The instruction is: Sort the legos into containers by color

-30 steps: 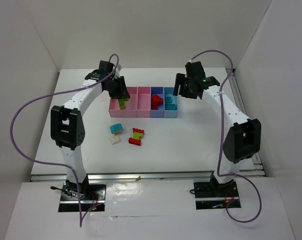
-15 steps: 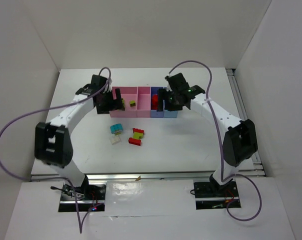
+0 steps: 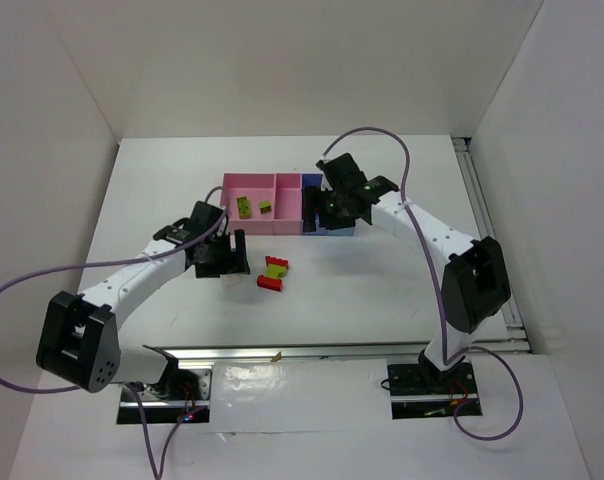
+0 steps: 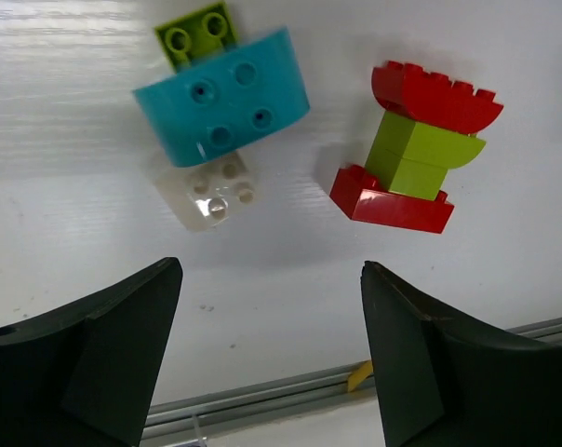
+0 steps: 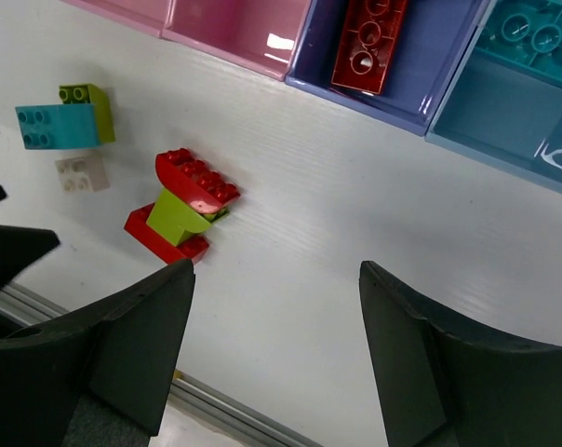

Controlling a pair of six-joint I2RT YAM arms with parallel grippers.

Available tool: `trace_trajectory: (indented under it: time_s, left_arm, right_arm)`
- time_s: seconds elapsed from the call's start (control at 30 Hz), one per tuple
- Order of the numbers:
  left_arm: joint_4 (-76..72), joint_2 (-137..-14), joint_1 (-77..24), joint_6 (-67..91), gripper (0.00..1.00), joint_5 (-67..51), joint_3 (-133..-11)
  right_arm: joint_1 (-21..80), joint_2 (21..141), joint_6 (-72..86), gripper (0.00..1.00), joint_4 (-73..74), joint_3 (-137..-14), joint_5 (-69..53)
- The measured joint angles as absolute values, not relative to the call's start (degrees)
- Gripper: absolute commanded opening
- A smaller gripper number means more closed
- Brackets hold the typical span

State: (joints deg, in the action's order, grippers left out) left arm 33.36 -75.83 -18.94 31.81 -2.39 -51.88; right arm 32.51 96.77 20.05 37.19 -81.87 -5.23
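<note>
The containers are a joined row of pink bins (image 3: 250,185) and a dark blue bin (image 3: 310,190); the light blue bin (image 5: 504,102) is hidden under my right arm in the top view. Two yellow-green legos (image 3: 243,207) lie in the pink part. A red lego (image 5: 369,42) lies in the dark blue bin (image 5: 421,84) and a teal one (image 5: 541,28) in the light blue. On the table lie a teal lego (image 4: 223,98), a yellow-green one (image 4: 197,33), a whitish one (image 4: 208,189) and a red-green-red stack (image 4: 413,149). My left gripper (image 4: 272,354) is open and empty above these. My right gripper (image 5: 276,354) is open and empty at the bins' front edge.
White walls enclose the table on three sides. A metal rail (image 4: 262,396) runs along the table's near edge. The stack (image 3: 274,271) sits between both grippers (image 3: 225,262), (image 3: 327,212). The tip of my left gripper (image 5: 11,247) shows in the right wrist view.
My left gripper has left the pink bin, where a yellow-green lego now lies, and moved nearer over the loose legos. My right gripper has moved left and nearer over the bins.
</note>
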Motion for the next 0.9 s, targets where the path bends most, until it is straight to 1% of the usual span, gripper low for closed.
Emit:
trace_trajectory:
  time_s: [0.17, 0.23, 0.47, 0.57, 0.7, 0.9]
  left_arm:
    - [28.9, -77.1, -22.5, 31.7, 0.89, 0.3, -49.3]
    - [27.6, -77.8, -23.3, 31.7, 0.86, 2.4, -48.6]
    - [23.6, -82.5, -24.2, 32.0, 0.86, 7.7, -48.4]
    - [20.5, -82.7, -24.6, 33.2, 0.85, 9.0, -46.4]
    - [17.5, -82.7, -25.0, 34.2, 0.84, 9.5, -43.1]
    - [13.0, -81.8, -25.3, 35.2, 0.81, 7.2, -39.9]
  right_arm:
    - [32.6, 97.1, 20.0, 0.79, 37.1, -81.9, -4.7]
    - [32.6, 97.1, 20.0, 0.79, 37.1, -81.9, -4.5]
    - [32.6, 97.1, 20.0, 0.79, 37.1, -81.9, -3.8]
    - [32.4, 97.1, 20.0, 0.79, 37.1, -81.8, -3.9]
    - [32.4, 97.5, 20.0, 0.79, 37.0, -81.8, -4.3]
    - [32.2, 98.1, 19.8, 0.79, 36.9, -81.8, -4.3]
